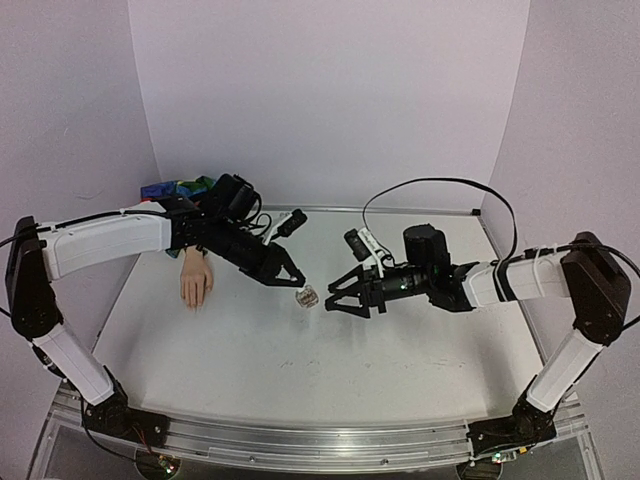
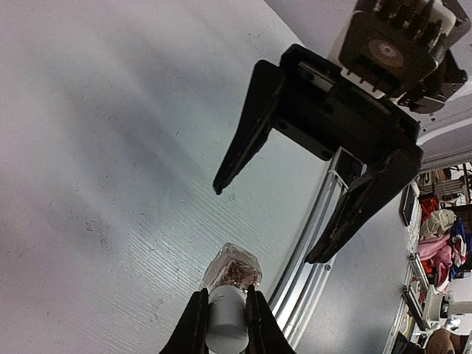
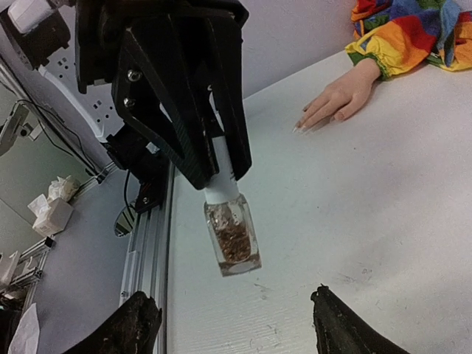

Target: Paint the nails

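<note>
The nails (image 1: pixel 193 302) tip a pale mannequin hand (image 1: pixel 197 278) lying flat on the desk (image 1: pixel 300 370), well out to the left of the left pincer (image 1: pixel 297 287). That pincer is clamped on the white cap of a bottle (image 1: pixel 307 297). The right pincer (image 1: pixel 336 300) faces it from just beside, its jaws spread wide.

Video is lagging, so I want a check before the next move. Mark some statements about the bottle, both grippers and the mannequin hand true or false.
1. The left gripper has its jaws shut on the white cap of the small clear glass bottle. True.
2. The right gripper has its jaws closed around the bottle. False: they are open and apart from it.
3. The pale mannequin hand with the rainbow-striped fabric sleeve lies palm down on the white table. True.
4. The bottle's cap is off. False: it sits on the bottle, between the left jaws.
</note>
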Action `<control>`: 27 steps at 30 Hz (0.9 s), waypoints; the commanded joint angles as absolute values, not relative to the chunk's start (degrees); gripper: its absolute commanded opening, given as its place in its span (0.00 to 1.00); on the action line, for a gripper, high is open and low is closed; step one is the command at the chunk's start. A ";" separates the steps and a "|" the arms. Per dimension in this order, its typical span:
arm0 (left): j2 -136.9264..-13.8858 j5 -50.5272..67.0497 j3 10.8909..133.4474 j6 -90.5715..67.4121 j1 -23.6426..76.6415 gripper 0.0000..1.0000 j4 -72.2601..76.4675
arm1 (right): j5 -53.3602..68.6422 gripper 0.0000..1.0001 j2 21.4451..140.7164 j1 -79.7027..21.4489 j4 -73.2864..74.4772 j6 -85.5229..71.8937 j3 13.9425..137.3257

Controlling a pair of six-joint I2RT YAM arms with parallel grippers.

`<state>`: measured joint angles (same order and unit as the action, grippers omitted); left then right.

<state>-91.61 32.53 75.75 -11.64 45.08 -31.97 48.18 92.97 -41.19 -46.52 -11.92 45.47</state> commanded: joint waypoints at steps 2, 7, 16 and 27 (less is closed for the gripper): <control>-87.51 37.74 77.11 -9.23 45.52 0.00 -30.37 | 55.60 0.71 96.09 -43.79 -54.41 -12.04 51.43; -87.51 38.18 76.95 -9.23 45.57 0.00 -30.15 | 55.50 0.59 99.24 -45.89 -56.43 -12.75 54.43; -86.46 38.15 75.98 -8.53 45.53 0.00 -30.15 | 56.86 0.37 102.95 -47.13 -58.88 -13.71 56.56; -85.87 37.08 75.72 -9.15 45.53 0.00 -30.15 | 55.01 0.11 103.68 -48.06 -59.24 -12.87 56.57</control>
